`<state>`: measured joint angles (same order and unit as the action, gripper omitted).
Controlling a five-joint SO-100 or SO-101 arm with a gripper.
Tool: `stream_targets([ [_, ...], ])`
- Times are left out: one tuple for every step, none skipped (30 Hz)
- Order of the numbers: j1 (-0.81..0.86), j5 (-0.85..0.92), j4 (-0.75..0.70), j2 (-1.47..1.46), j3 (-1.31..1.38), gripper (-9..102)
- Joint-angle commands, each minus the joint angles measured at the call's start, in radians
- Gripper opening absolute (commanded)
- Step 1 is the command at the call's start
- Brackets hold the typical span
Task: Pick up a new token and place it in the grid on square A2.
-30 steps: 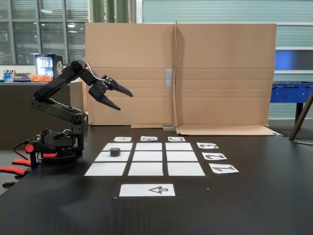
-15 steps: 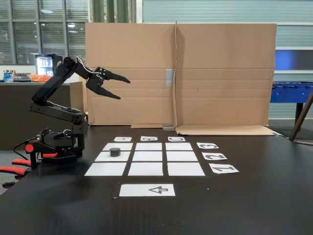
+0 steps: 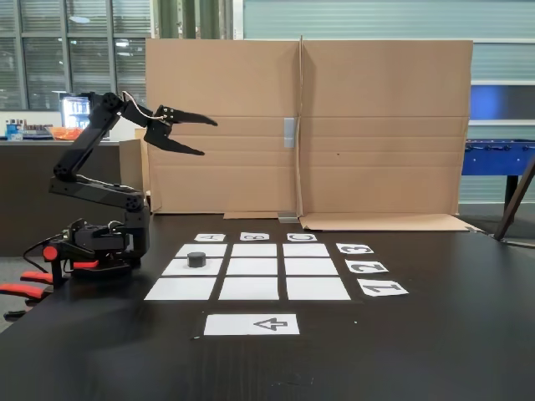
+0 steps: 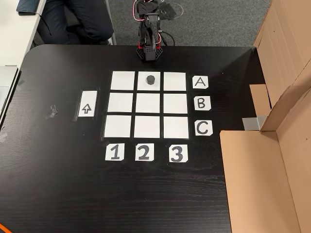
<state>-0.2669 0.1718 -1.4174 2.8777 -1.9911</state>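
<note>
Tool [image 3: 204,137] higher; 1 token [image 4: 151,79].

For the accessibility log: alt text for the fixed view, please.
A black robot arm holds its open, empty hand high above the table, while a black token sits on square A2 of the grid. A cardboard screen stands behind.

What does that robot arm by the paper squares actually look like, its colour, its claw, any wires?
In the fixed view the arm is all black, built from chunky jointed segments on a boxy base. Its claw has two long, pointed black fingers, like a beak. Thin pale wires loop near the wrist, and red parts show beside the base. In the other view a black cable curls behind the base.
</note>
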Motion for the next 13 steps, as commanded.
stream_targets([
  [-0.028, -0.031, 0.002, -0.005, 0.037, 30],
  [-0.032, -0.035, 0.005, -0.005, 0.038, 30],
  [-0.034, -0.04, 0.008, -0.006, 0.04, 30],
  [-0.034, -0.041, 0.008, -0.011, 0.041, 30],
  [-0.034, -0.041, 0.009, -0.014, 0.043, 30],
  [-0.034, -0.041, 0.009, -0.015, 0.044, 30],
  [-0.034, -0.046, 0.009, -0.015, 0.046, 30],
  [-0.035, -0.051, 0.009, -0.018, 0.048, 30],
  [-0.037, -0.051, 0.011, -0.02, 0.049, 30],
  [-0.038, -0.051, 0.011, -0.025, 0.051, 30],
  [-0.04, -0.051, 0.012, -0.029, 0.055, 30],
  [-0.04, -0.054, 0.014, -0.035, 0.058, 30],
  [-0.04, -0.055, 0.014, -0.04, 0.063, 30],
])
